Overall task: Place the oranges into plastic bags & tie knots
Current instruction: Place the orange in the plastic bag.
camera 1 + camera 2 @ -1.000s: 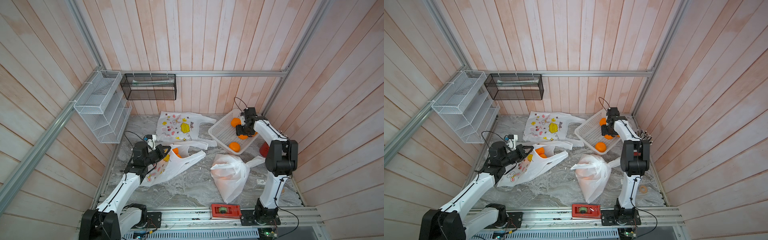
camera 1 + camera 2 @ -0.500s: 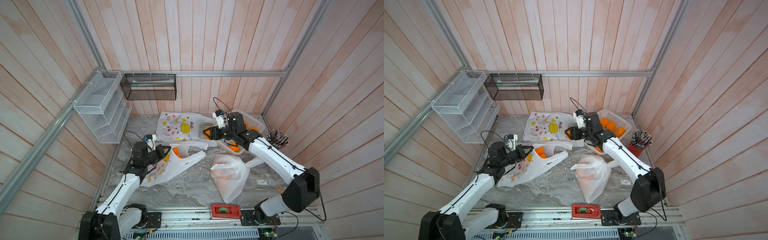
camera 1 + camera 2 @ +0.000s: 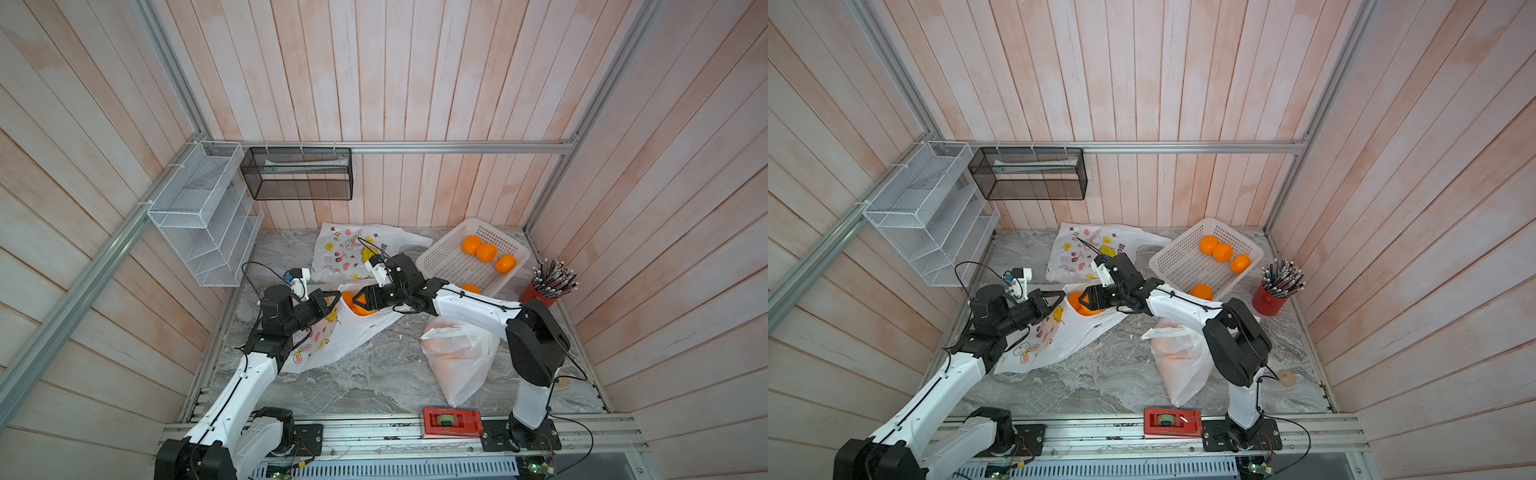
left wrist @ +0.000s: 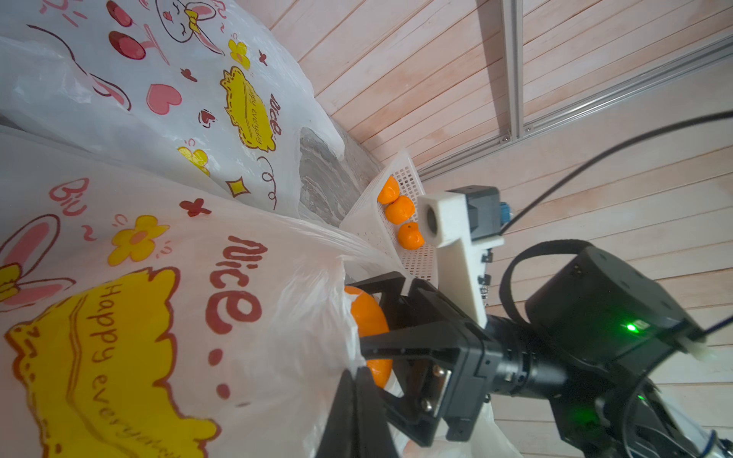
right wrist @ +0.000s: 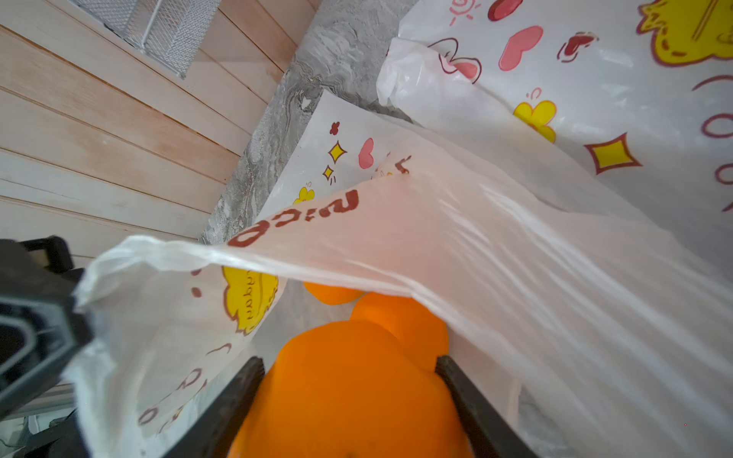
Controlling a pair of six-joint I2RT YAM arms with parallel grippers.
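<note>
The held orange [image 5: 349, 408] in the right gripper [image 5: 349, 366] runs off the wrist view's edge. Film of the printed bag [image 3: 332, 338] covers the oranges inside [image 5: 400, 325], count unclear. At the left gripper [image 3: 332, 300] the pinch point is buried in that film; its own wrist view cuts the fingers [image 4: 357, 420] off. The plain bag [image 3: 457, 361] shows only an orange glow, one side hidden behind the right arm [image 3: 469, 308]. One basket orange [image 3: 469, 287] sits half behind that arm. The red cup [image 3: 535, 296] contents are pens or pencils.

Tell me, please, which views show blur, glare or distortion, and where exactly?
Right wrist view: the nearest orange is soft, too close to the lens, and the printed bag shows streaky white glare. Left wrist view: the bag's print is sharp; a green light blooms slightly. Both top views: even light, faint shadows, wall planks fanning outward toward the edges.
</note>
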